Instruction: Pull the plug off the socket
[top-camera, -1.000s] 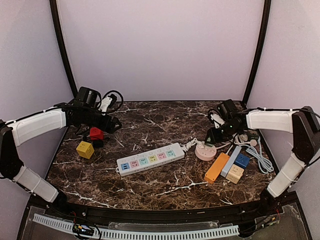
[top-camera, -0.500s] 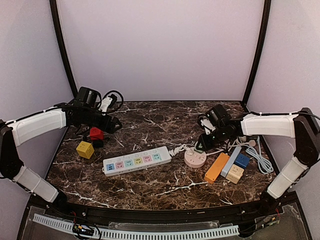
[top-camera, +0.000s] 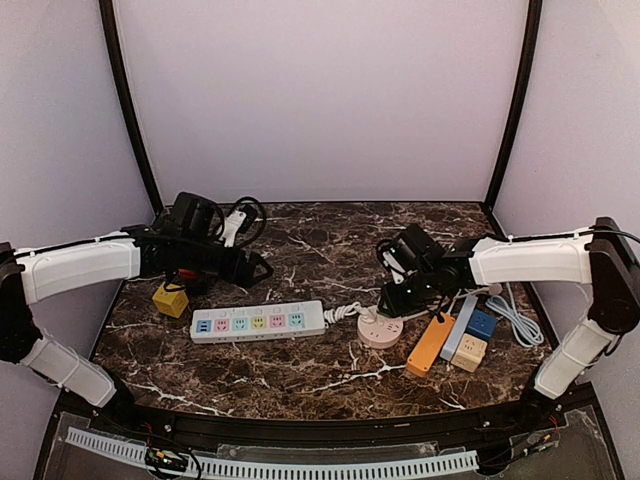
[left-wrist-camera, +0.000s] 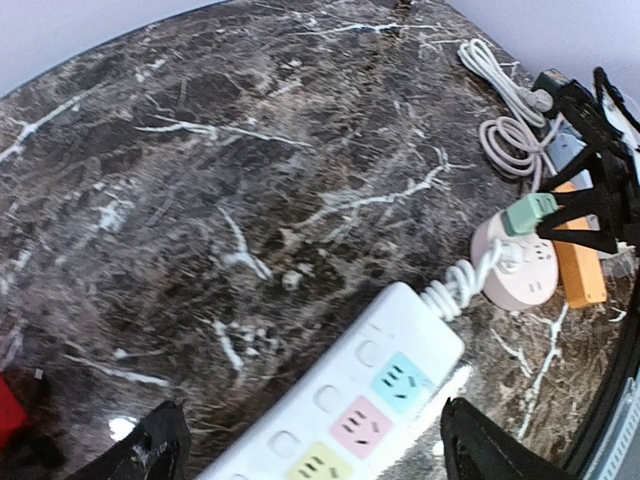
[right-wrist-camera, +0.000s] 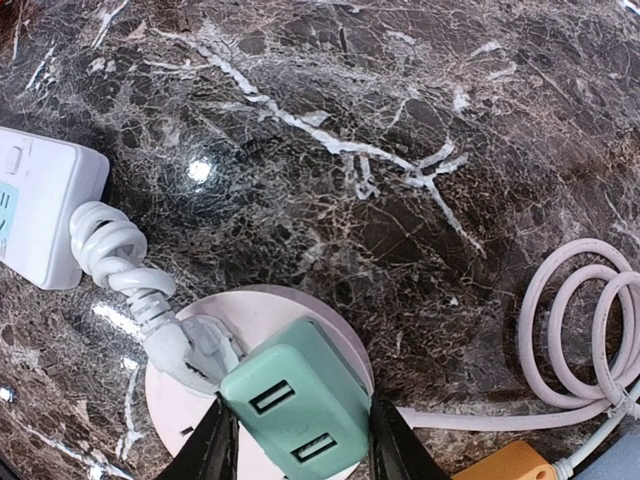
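on pink socket (top-camera: 380, 331), right gripper (right-wrist-camera: 298, 442) clamps green plug (right-wrist-camera: 296, 398); left gripper (left-wrist-camera: 322, 458) wide near white strip (top-camera: 258, 322).

Pink socket (right-wrist-camera: 268, 305) perhaps half under plug (right-wrist-camera: 295, 405)

My left arm (top-camera: 85, 262) reaches in from the left side, wrist low and angled forward; left fingers (left-wrist-camera: 160, 445) stand spread wide apart. My right arm (top-camera: 525, 258) stretches leftward, wrist pitched down; right fingers (right-wrist-camera: 212, 452) press both flanks of the green plug (right-wrist-camera: 295, 405).

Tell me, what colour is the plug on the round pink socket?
The plug is mint green, seen best in the right wrist view.
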